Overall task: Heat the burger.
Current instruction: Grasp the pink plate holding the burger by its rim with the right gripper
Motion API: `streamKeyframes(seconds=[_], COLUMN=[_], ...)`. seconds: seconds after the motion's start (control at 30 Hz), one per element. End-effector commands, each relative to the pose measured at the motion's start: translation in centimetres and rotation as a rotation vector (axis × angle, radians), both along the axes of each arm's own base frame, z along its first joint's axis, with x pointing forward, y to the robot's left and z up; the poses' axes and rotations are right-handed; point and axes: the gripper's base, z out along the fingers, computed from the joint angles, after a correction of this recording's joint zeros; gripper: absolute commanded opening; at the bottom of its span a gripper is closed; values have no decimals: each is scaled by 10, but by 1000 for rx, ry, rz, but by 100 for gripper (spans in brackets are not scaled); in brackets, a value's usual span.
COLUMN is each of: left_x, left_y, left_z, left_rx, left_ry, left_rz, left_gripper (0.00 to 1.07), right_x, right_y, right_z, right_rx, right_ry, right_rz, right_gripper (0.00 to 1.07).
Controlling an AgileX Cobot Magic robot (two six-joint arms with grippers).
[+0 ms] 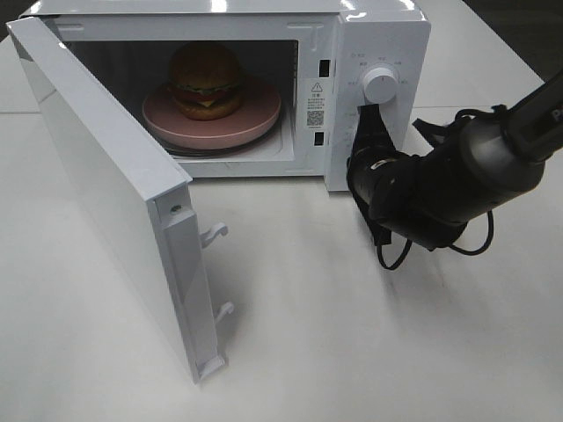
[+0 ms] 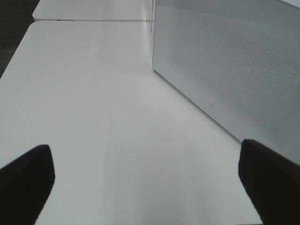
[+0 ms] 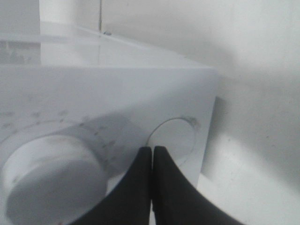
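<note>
As seen across views, got burger (image 1: 205, 79) on pink plate (image 1: 264, 120) in open microwave (image 1: 380, 42), right hand (image 3: 152, 151) pressed together at button (image 3: 177, 137), left hand (image 2: 146, 176) spread.

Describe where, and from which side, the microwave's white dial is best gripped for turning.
Probably grip the white dial across its round rim, coming straight at the microwave's front panel. It is a short cylinder standing out from that panel, so only its side wall offers hold. The shut right gripper must open first.
</note>
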Motion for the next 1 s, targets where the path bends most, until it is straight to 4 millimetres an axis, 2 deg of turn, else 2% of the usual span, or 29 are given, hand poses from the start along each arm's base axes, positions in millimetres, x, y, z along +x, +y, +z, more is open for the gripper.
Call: streamKeyframes(seconds=[0.03,0.1,0.3,0.37,0.47,0.53,1.0], left_x=[-3,-3,-3,-3,-3,-3,-3], left_y=[0,0,0,0,0,0,0], left_z=[0,0,0,0,0,0,0], left_rx=[-4,-4,-3,-3,-3,-3,-3], left_ry=[-29,-29,-29,-29,-29,-29,-29], left_rz=[3,3,2,2,2,2,2], left_gripper=[100,100,100,100,100,100,100], right_x=[-3,-12,-22,-27,-29,-37,-63], right_y=[0,0,0,2,3,8,20], right_z=[12,18,31,40,43,50,64], right_rx=[-39,-67,-156,-228,-252,-346,-549], right_ry=[-3,44,82,106,112,149,174], right_rz=[65,129,257,365,402,579,1059], right_gripper=[0,0,0,0,0,0,0])
